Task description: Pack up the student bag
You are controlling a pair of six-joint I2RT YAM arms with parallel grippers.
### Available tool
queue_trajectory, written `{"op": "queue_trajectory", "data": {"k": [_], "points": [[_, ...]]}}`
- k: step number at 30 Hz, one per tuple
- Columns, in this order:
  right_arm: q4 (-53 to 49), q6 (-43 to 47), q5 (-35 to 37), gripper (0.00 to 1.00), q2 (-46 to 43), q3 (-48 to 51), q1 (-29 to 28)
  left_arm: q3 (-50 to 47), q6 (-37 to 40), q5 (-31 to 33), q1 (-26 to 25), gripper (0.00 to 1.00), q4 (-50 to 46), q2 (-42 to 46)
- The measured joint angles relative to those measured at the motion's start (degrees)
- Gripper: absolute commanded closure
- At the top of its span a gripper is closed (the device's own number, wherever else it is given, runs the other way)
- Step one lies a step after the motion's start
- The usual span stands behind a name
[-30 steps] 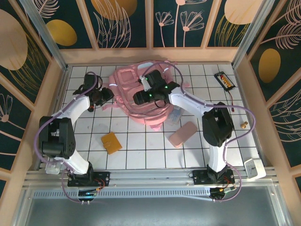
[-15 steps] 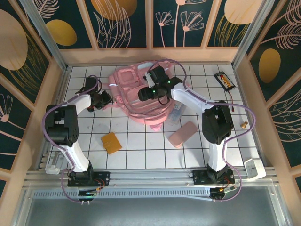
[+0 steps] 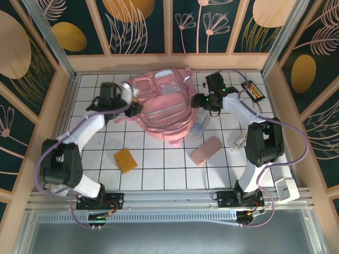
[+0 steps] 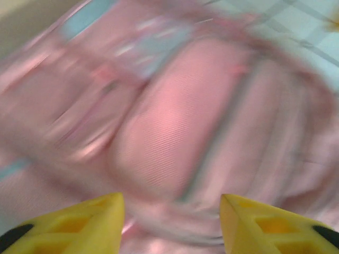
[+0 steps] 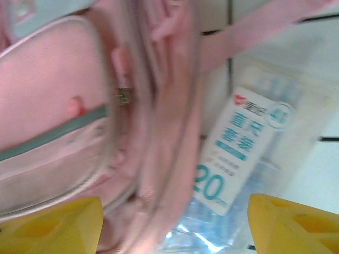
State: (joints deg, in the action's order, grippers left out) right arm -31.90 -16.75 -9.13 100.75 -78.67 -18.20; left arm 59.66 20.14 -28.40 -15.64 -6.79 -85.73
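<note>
While the left hand (image 4: pixel 170 203) and right hand (image 5: pixel 176 206) hang spread and empty, we see the pink bag (image 3: pixel 161 108) on the tabletop (image 3: pixel 159 159), front pocket zipped, contents hidden.

Student bag (image 3: pixel 161 111) blocks the far middle of the table (image 3: pixel 159 174). Left gripper (image 4: pixel 172 225) is at its left flank and right gripper (image 5: pixel 172 227) at its right, both with fingers apart. Clear ruler packet (image 3: pixel 198 127) lies against the bag's right side, with the pink case (image 3: pixel 206 150) just nearer. Orange card (image 3: pixel 125 160) sits left of centre. Bare tiles run along the near edge and between card and case.
</note>
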Motion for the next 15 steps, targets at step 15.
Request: {"op": "queue_trajectory", "data": {"k": [15], "points": [[6.62, -11.82, -13.33, 0.63, 10.21, 0.61, 0.20, -1.97, 37.33, -0.20, -8.92, 0.31, -5.42, -5.20]]}}
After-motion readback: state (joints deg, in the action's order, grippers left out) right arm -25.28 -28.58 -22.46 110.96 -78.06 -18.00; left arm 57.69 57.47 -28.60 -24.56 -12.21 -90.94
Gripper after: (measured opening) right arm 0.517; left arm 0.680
